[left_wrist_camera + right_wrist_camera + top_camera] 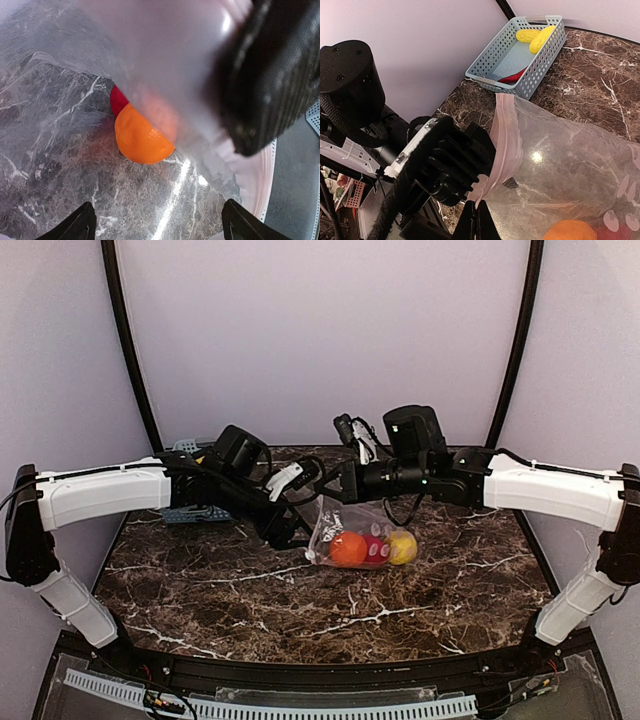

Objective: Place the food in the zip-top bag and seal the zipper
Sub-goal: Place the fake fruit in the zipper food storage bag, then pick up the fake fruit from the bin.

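Bag [570, 165]: orange ball [348, 549], red piece [376, 550], yellow piece [403, 546] | basket [546, 65]: chili [513, 78] (plus yellows [535, 37])

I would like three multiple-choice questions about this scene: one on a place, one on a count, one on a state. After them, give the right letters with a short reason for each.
1. Where does the long red chili lie?
A) on the bare table
B) in the basket
C) on top of an arm

2. How many yellow pieces are in the basket?
A) none
B) four
C) two

3. What is the state of the right pincer?
A) shut on the pink zipper of the zip-top bag
B) open above the basket
C) open, touching nothing

Answers:
1 B: the right wrist view shows the chili on the basket's floor.
2 C: two yellow pieces lie together at the basket's far end.
3 A: the pink strip runs down into the closed fingers.
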Controlling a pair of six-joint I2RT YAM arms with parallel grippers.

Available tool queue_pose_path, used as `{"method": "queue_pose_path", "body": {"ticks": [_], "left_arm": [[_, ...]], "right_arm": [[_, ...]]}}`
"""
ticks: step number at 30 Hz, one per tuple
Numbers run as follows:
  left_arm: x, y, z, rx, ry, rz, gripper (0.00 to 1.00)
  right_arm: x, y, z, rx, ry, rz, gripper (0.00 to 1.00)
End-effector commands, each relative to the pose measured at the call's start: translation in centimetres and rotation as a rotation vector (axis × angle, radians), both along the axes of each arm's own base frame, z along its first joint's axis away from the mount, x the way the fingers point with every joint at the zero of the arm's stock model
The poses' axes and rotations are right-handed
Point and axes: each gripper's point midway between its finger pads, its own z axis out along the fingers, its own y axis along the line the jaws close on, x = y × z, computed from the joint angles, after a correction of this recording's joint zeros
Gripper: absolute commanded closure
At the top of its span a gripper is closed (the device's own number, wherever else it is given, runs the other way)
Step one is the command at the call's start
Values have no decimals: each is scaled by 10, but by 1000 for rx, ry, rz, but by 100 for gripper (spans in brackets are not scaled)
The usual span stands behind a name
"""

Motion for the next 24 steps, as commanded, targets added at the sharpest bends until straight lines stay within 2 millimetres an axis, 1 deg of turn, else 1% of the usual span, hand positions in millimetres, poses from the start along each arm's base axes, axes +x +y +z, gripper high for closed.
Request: {"method": "queue_pose_path", "body": {"ticks": [1, 7, 11, 13, 14, 15, 16, 17, 18, 19, 20, 21, 24], "left_arm": [[-4, 1, 9, -5, -12, -16, 12], [-3, 2, 16, -25, -38, -5, 13], [-3, 6, 29, -56, -86, 5, 13], [-5, 10, 49, -100, -144, 11, 14], [-5, 12, 55, -114, -163, 16, 13], [-6, 15, 69, -147, -194, 24, 14], [-6, 17, 75, -158, -213, 36, 14], [-7, 21, 89, -183, -241, 47, 13], [-4, 24, 94, -184, -261, 70, 13], [-4, 28, 105, -192, -282, 89, 13], [3, 34, 109, -176, -308, 130, 13], [6, 38, 115, -163, -321, 148, 13], [26, 56, 121, -103, -355, 240, 12]], "right_arm": [[-3, 2, 24, 51, -51, 10, 100], [-3, 1, 25, 52, -50, 7, 100], [-2, 1, 25, 52, -51, 4, 100], [-2, 1, 23, 49, -51, 3, 100], [-2, 1, 24, 49, -51, 3, 100], [-2, 1, 23, 48, -49, 3, 100], [-2, 1, 23, 49, -51, 2, 100], [-2, 1, 23, 49, -50, 1, 100], [-2, 1, 23, 48, -51, 2, 100], [-2, 0, 23, 47, -51, 0, 100], [-1, 0, 23, 47, -50, -1, 100], [-2, 1, 24, 49, -52, 1, 100], [-2, 1, 24, 50, -53, 2, 100]]}}
